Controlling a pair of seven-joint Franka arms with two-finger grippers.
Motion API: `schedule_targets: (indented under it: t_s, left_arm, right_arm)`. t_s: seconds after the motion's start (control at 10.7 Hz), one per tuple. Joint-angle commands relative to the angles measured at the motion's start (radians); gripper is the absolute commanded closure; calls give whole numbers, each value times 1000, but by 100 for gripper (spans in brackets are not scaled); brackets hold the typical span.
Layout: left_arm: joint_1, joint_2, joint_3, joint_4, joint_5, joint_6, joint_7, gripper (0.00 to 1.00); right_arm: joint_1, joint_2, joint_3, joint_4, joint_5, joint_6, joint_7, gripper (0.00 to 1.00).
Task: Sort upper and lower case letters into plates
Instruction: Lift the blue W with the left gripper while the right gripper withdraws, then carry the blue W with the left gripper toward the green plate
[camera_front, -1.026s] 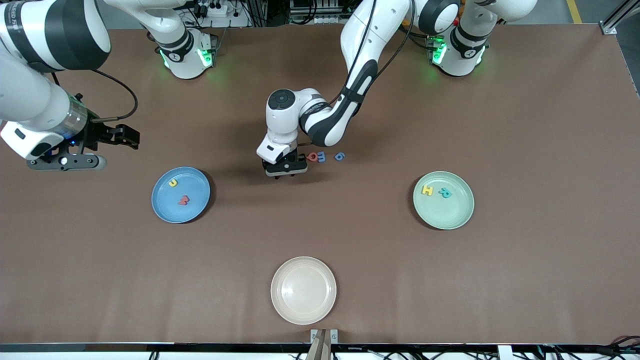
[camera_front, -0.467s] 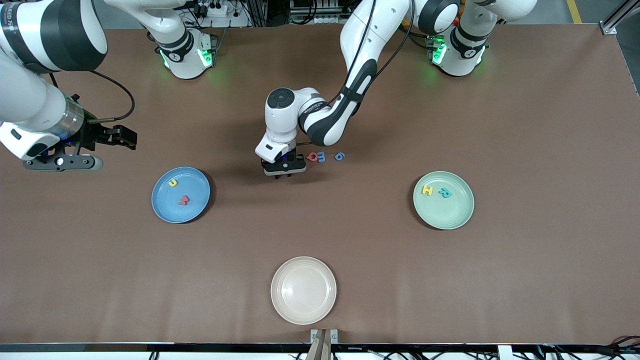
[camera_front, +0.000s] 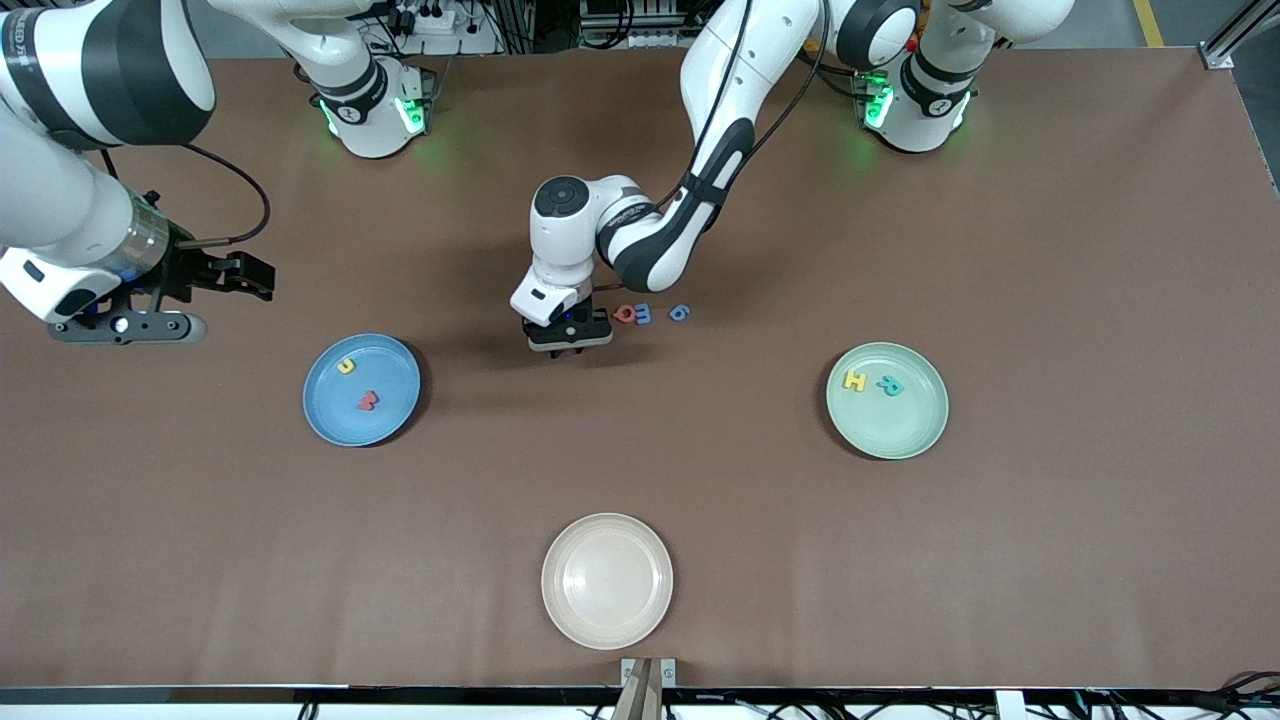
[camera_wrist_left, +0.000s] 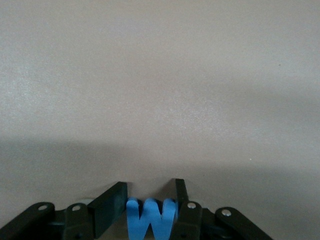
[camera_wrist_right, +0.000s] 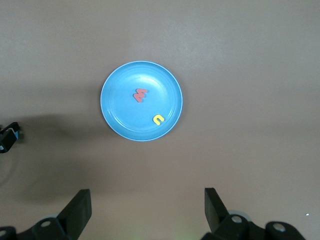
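Blue W (camera_wrist_left: 150, 220) clamped in left hand (camera_front: 570, 345), low at desk (camera_front: 1050, 250) centre beside three loose letters (camera_front: 645, 314); apparently just gripped for sorting. Right hand (camera_front: 240, 275) parked, spread wide, above blue plate (camera_front: 400, 400). Green plate (camera_front: 915, 435) already holding H (camera_front: 855, 380), R (camera_front: 889, 386).

Readable chars are the toy letters themselves. Blue W (camera_wrist_left: 150, 220) sits betw. the left pincer's fingers (camera_wrist_left: 110, 206). Yellow H (camera_front: 855, 380) and teal R (camera_front: 889, 386) lie in the mint green plate (camera_front: 905, 440). Yellow u (camera_front: 346, 366) and red m (camera_front: 367, 402) lie in the blue plate (camera_front: 335, 420). Partial print on right arm's link, not legible.
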Motion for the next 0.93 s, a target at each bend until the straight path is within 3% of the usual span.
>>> schedule_targets:
  t_s: [0.0,0.47,0.65,0.84]
  left_arm:
    - [51,-10,-36,24,-2,-78,58,72]
    - [96,-54,-57,22,-5,-169,132,78]
    - [117,-74,-54,19,-22,-225,240,79]
    - [165,-103,-53,14,-27,-283,429,79]
  right_arm:
    - [-13,1,7,10,17,-5,-10,0]
    - [-13,1,7,11,17,-4,-8,0]
    - [-10,4,8,11,18,-4,-5,0]
    - [-6,5,7,13,78,-4,-4,0]
